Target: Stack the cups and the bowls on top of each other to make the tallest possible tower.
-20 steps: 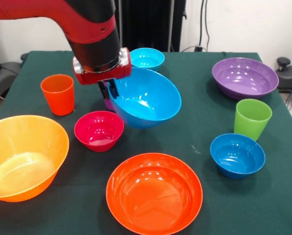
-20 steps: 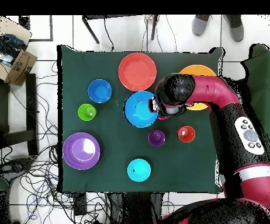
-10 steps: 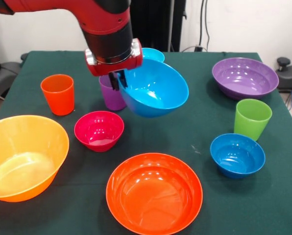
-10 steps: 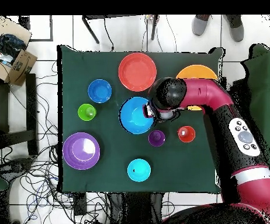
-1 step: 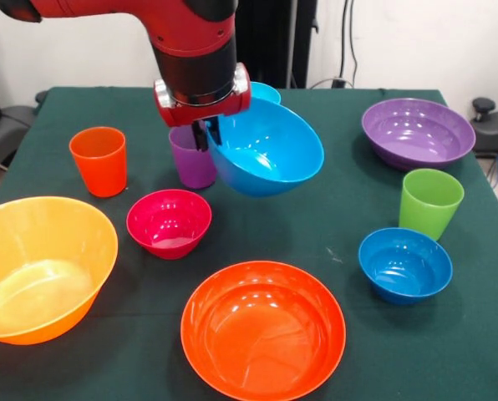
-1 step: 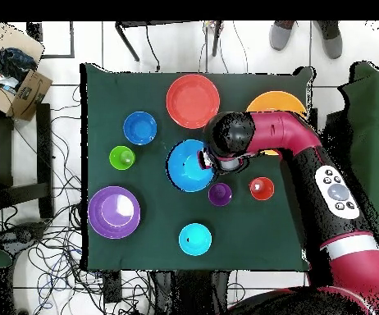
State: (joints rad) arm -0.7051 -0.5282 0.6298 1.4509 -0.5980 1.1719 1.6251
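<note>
My gripper [image 5: 205, 134] is shut on the rim of the sky-blue bowl [image 5: 267, 152], which hangs tilted above the green table [image 5: 341, 238]; from overhead the bowl [image 6: 187, 166] lies left of the gripper [image 6: 208, 159]. Just behind it stands the purple cup [image 5: 190, 160]. The orange cup [image 5: 99, 160], magenta bowl [image 5: 169, 221] and yellow-orange bowl [image 5: 40, 267] sit to the left. The orange-red bowl [image 5: 263, 327] is nearest the camera. To the right are the dark blue bowl [image 5: 404, 263], green cup [image 5: 430, 203] and purple bowl [image 5: 418, 132]. The cyan bowl [image 6: 195, 239] is mostly hidden behind the arm in front. No tower is in view; each piece stands alone.
A person's shoes [image 6: 280, 34] show beyond the table edge in the overhead view. A cardboard box [image 6: 25, 90] and loose cables [image 6: 57, 164] lie on the floor beside the table. The arm [image 6: 295, 139] reaches over the yellow-orange bowl [image 6: 279, 102].
The gripper has carried the sky-blue bowl up and to the right in the front view, uncovering the purple cup behind it. Nothing else has moved.
</note>
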